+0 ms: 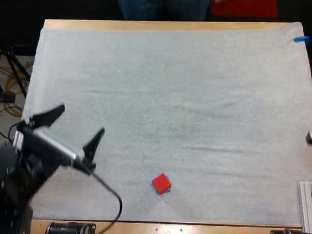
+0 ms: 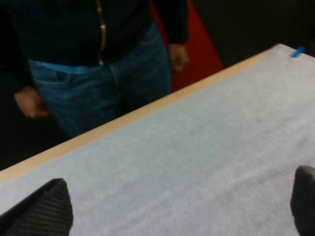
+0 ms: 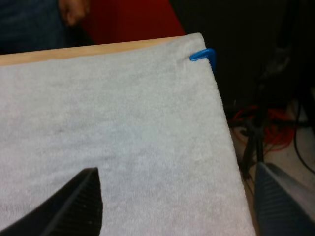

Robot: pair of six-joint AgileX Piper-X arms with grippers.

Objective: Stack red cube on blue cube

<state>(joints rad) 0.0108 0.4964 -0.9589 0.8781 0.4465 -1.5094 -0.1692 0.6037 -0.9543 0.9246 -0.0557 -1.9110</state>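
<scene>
A red cube (image 1: 161, 182) rests on the white mat (image 1: 173, 86) near the table's front edge, a little right of centre. A sliver of the blue cube (image 1: 167, 190) peeks out under its lower right side, so the red one appears to sit on top of it. My left gripper (image 1: 79, 123) hovers over the mat's left part, well to the left of the cubes, open with nothing between its fingers (image 2: 47, 206). In the right wrist view my right gripper (image 3: 176, 172) is open by the mat's right edge, holding nothing.
A person in jeans (image 1: 163, 6) stands beyond the table's far edge, hands (image 2: 30, 102) hanging by the sides. A metal rail (image 1: 308, 204) lies at the front right. Cables and a tripod (image 3: 256, 128) are on the floor off the right side.
</scene>
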